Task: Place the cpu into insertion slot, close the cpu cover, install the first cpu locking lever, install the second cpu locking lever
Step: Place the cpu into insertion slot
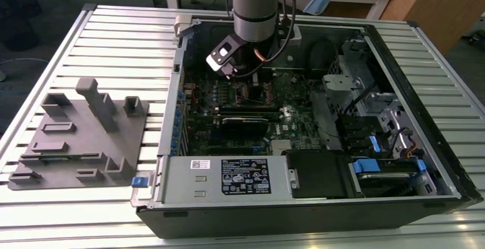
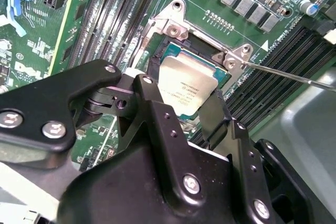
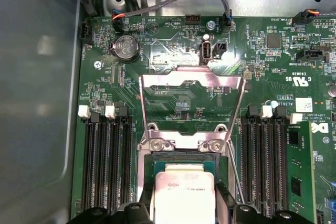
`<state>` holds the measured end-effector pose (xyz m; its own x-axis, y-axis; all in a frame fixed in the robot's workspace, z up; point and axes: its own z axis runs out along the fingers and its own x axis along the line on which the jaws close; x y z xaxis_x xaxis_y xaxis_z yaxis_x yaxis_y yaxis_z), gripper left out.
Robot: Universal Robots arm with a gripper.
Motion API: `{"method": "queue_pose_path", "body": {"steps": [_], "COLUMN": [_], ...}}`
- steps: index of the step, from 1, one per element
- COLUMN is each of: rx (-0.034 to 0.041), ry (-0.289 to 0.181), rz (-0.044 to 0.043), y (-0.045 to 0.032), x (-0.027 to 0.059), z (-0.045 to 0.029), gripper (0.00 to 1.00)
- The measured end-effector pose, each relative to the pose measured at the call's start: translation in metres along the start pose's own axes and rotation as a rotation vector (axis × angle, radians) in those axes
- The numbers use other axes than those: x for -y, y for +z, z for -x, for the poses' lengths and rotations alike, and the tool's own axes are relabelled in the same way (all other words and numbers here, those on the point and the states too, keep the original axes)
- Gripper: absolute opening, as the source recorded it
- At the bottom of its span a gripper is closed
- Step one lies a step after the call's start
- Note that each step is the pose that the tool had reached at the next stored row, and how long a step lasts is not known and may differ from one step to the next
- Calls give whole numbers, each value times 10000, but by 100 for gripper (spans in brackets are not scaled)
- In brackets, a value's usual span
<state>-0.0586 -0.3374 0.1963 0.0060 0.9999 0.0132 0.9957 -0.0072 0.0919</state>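
Observation:
The cpu (image 2: 186,85), a pale silvery square chip, sits between my gripper's black fingers (image 2: 153,106), tilted just over the insertion slot (image 2: 214,52). My gripper (image 2: 187,109) is shut on the cpu. In the first wrist view the cpu (image 3: 181,192) hangs over the dark slot (image 3: 181,157), with the gripper (image 3: 182,207) around it. The cpu cover (image 3: 191,80), a silvery frame, stands flipped open beyond the slot. A thin wire locking lever (image 2: 294,76) sticks out to one side, unlatched. In the exterior view the gripper (image 1: 246,81) is down inside the open computer case.
Black memory slots (image 3: 107,161) flank the socket on both sides. A round coin battery (image 3: 126,46) and cables lie beyond the cover. The case walls (image 1: 424,90) and the power supply (image 1: 227,176) ring the board. A grey fixture (image 1: 76,132) rests on the table at the exterior view's left.

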Motion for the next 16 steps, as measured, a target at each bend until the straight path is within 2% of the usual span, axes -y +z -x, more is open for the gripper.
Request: {"method": "queue_pose_path", "body": {"steps": [16], "rx": [0], "ry": [16], "rz": [1], "y": [23], "x": [-11], "z": [4], "gripper": [54]}}
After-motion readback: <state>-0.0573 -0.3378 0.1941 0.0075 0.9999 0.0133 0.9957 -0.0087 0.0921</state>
